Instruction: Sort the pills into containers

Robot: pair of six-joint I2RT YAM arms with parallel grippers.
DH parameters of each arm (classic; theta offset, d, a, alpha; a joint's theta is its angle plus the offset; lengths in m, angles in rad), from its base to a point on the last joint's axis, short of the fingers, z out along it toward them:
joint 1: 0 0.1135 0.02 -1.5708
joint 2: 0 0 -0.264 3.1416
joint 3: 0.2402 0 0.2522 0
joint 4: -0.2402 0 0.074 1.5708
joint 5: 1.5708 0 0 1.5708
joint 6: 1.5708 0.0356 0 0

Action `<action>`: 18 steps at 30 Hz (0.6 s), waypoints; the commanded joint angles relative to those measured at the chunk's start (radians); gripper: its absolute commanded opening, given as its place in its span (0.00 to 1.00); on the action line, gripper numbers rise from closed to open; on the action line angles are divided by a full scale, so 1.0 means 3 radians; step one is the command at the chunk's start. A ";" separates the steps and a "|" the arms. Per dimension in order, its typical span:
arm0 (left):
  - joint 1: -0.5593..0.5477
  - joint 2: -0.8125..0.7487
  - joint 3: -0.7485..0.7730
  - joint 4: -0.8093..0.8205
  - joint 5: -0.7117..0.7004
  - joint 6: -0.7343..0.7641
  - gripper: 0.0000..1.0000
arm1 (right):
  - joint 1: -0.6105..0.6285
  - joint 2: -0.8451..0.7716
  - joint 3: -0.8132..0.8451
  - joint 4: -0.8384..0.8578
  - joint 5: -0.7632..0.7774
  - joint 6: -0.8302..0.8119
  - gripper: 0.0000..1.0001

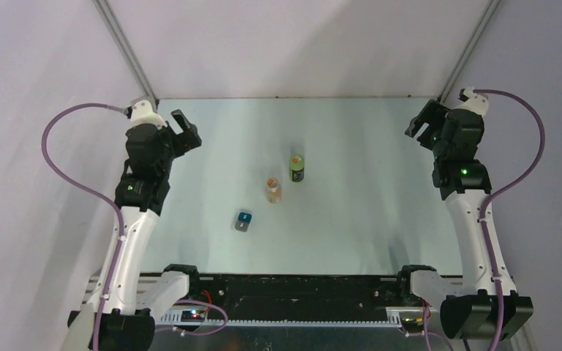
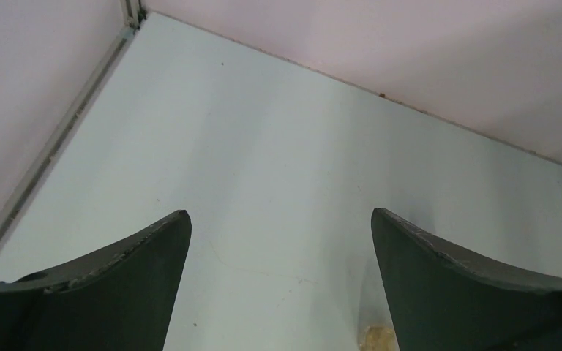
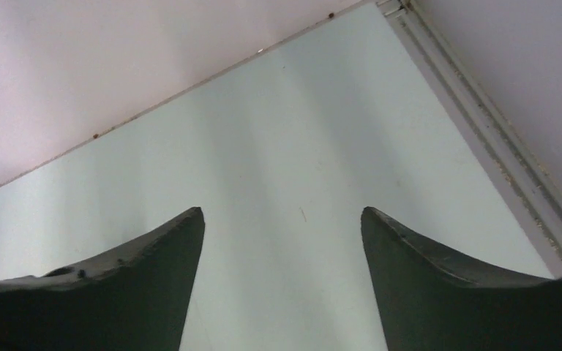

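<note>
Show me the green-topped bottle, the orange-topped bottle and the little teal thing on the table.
green-topped bottle (image 1: 297,170), top external view, on its dark body.
orange-topped bottle (image 1: 273,192), top external view, on its pale body.
teal piece (image 1: 245,217), top external view, on its upper face.

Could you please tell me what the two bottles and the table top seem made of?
Dark bottle with lime-green top: opaque, probably plastic; too small to be sure.
Pale bottle with orange top: seemingly translucent plastic, its body glowing faintly.
Table top: smooth pale laminate or coated board, given its soft streaky reflections.
</note>
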State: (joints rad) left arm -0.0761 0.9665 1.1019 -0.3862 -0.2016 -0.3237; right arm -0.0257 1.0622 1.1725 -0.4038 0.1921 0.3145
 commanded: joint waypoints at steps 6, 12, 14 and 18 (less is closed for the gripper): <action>0.0001 -0.0489 -0.0425 0.0256 0.0691 -0.0102 0.99 | -0.0005 0.0017 -0.0020 -0.0267 -0.0549 0.0073 0.94; -0.0023 -0.0598 -0.0618 0.0186 0.1150 -0.0194 0.99 | 0.0305 0.0044 -0.0150 -0.0336 -0.0854 0.0168 0.91; -0.0063 -0.0668 -0.0726 0.0178 0.1189 -0.0275 0.99 | 0.0522 0.0082 -0.0183 -0.0323 -0.0842 0.0199 0.90; -0.0175 -0.0898 -0.0988 0.0118 0.1097 -0.0403 0.99 | 0.1058 0.0193 -0.0212 -0.0309 -0.0716 0.0276 0.88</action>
State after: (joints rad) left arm -0.1009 0.7605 0.8562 -0.3511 0.0986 -0.3935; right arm 0.1707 1.0950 1.1130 -0.5037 -0.0223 0.3672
